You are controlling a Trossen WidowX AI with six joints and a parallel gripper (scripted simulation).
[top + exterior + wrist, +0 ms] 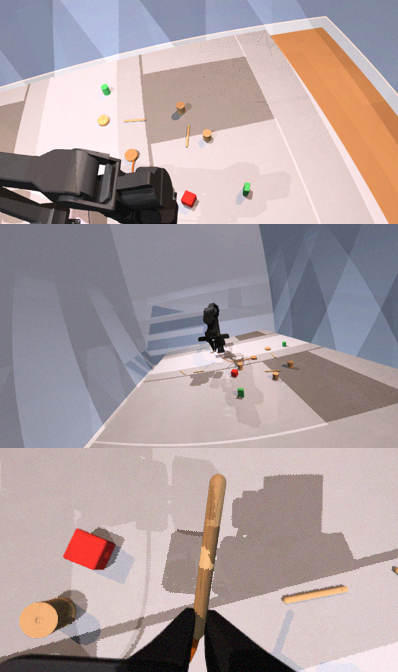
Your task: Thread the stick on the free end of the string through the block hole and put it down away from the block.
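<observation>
My gripper (214, 351) (199, 617) is shut on the string's wooden stick (213, 513) near its string end and holds it above the table. In the wrist view the stick's rounded free end points up and away from the fingers. The orange string (133, 166) (231, 361) (193, 653) runs from the stick to the round button (131, 154) (253, 357). The red block (188, 198) (234, 372) (82, 548) sits on the table, left of the stick in the wrist view. I cannot make out its hole now. The arm hides the gripper in the top view.
A wooden cylinder (240, 366) (38, 620) stands near the red block. A green block (246, 189) (240, 392) is on its other side. Loose sticks (134, 120) (187, 136) (198, 371) (315, 594), two more cylinders (180, 107) (207, 135), a disc (103, 120) and a green cylinder (105, 89) lie around.
</observation>
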